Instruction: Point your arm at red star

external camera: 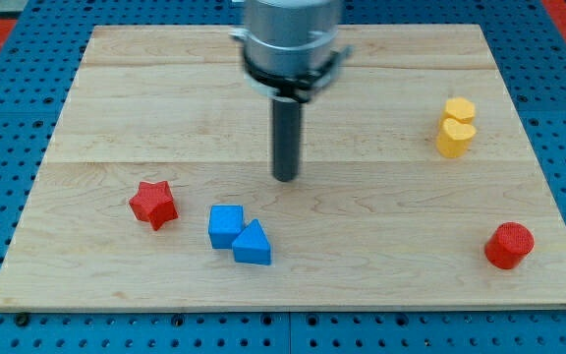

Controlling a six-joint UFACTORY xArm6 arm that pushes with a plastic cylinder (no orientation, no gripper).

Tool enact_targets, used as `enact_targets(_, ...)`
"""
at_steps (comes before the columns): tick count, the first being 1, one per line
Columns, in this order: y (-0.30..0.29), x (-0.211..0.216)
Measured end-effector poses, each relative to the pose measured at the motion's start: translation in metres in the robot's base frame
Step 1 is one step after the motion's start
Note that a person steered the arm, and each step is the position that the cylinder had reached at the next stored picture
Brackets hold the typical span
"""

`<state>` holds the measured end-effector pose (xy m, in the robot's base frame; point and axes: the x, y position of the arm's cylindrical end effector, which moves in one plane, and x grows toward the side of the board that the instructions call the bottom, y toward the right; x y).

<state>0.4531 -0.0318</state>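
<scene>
The red star [153, 204] lies on the wooden board [165, 98] at the view's lower left. My tip [285, 178] is at the end of the dark rod near the board's middle, up and to the right of the star and well apart from it. The blue cube [225, 225] and the blue triangular block [254, 244] sit touching each other, between the star and the tip and lower in the view.
A yellow block pair [455, 128] stands at the view's right. A red cylinder [509, 246] sits at the lower right near the board's edge. A blue pegboard [8, 118] surrounds the board.
</scene>
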Motion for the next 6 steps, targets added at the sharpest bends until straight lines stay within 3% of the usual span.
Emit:
enact_targets(2,-0.183,-0.016)
enact_targets(3,-0.218,0.000)
enact_targets(4,-0.189,0.030)
enact_targets(6,-0.116,0.036)
